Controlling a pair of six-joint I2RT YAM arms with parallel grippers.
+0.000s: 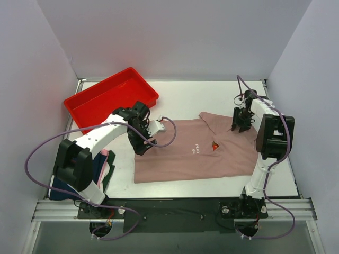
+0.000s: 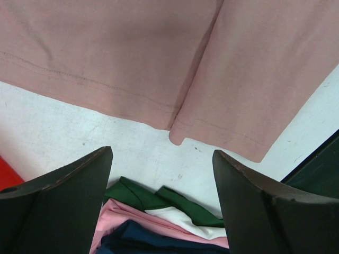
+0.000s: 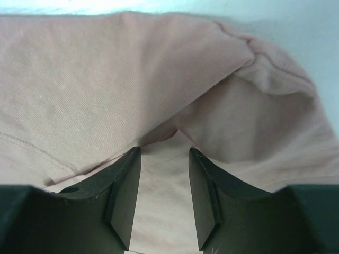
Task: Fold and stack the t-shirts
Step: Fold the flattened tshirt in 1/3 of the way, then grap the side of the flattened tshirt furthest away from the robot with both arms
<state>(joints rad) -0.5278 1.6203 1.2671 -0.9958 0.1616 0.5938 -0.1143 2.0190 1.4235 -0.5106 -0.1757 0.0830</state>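
At ten o'clock sits the red tray (image 1: 114, 95); the pink t-shirt (image 1: 180, 159) lies centre, left tool (image 1: 142, 150) released at its nine o'clock, right tool (image 1: 241, 127) released at two.

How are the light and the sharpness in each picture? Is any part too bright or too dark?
Top external view: soft even light, sharp, faint shadows on the white table. Left wrist view: the dusty-pink cloth shirt shows crisp stitching; the left gripper is nearly black. Right wrist view: the table strip on top is washed out.
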